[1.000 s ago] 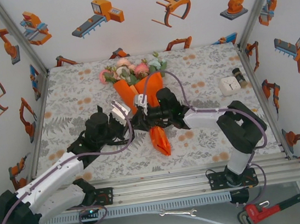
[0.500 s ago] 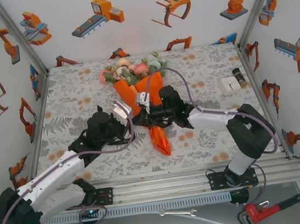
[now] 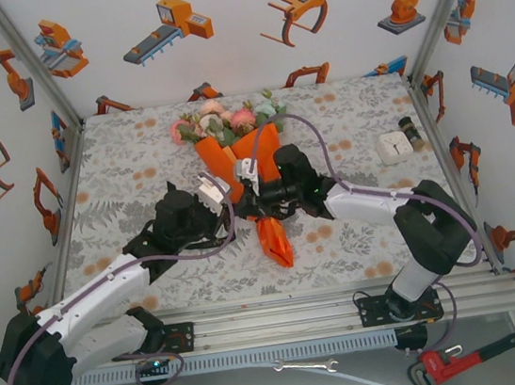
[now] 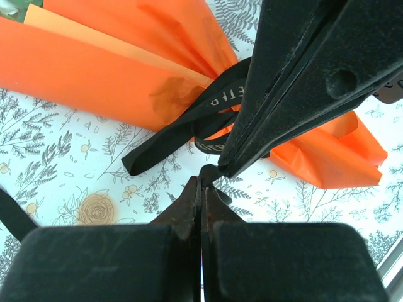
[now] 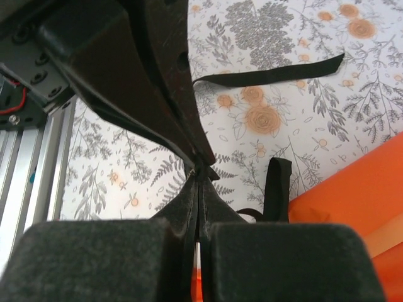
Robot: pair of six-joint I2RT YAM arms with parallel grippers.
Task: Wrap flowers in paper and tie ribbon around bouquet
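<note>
The floral-print worktop (image 3: 122,172) carried the bouquet (image 3: 260,143) near its middle. Its long axis ran from far edge to near edge, leaning a little right at the near end. The paper (image 4: 94,75) flared wide toward the far edge, pinched in at a waist, then ended in a short crumpled tail that pointed at the near edge. The flowers (image 3: 219,120) stuck out of the wide end and pointed at the far edge. Both arms met at the waist, the left coming in from the left edge's side and the right from the right edge's side, so neither was clearly nearer. The left hand (image 4: 202,182) had its jaws pressed together, and so did the right hand (image 5: 198,176); their tips touched just beside the paper on the left side of the waist. A dark scrap showed where they met, but I could not tell whether either tip pinched anything. The ribbon (image 4: 182,129) circled the waist across the long axis, with one loose end flat on the cloth. Tightening it would probably mean drawing the ends apart sideways, across that axis.
</note>
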